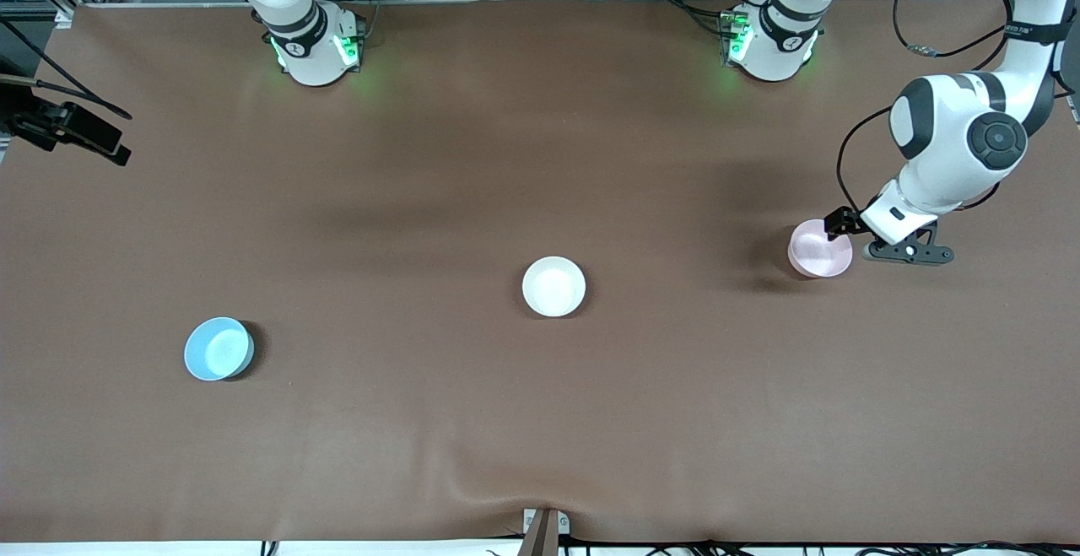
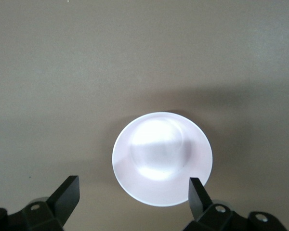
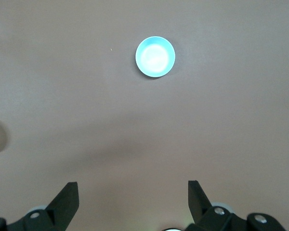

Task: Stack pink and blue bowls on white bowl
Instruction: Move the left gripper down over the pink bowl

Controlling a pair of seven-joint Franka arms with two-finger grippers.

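The pale pink bowl [image 1: 817, 251] sits upright on the brown table toward the left arm's end. My left gripper [image 1: 844, 225] hangs just over its rim, open and empty. In the left wrist view the pink bowl [image 2: 162, 158] lies ahead of the left gripper [image 2: 133, 192], and one fingertip [image 2: 197, 191] overlaps its rim. The white bowl [image 1: 553, 286] stands mid-table. The light blue bowl [image 1: 218, 348] stands toward the right arm's end, nearer the front camera. My right gripper [image 3: 132, 195] is open and empty, high over the table and at the left edge of the front view. The blue bowl [image 3: 155, 57] shows small below it.
A brown mat [image 1: 540, 421] covers the table. The two arm bases [image 1: 314, 48] [image 1: 769, 41] stand along the edge farthest from the front camera. My black right gripper juts in at the right arm's end. A small bracket [image 1: 544, 529] sits at the table's front edge.
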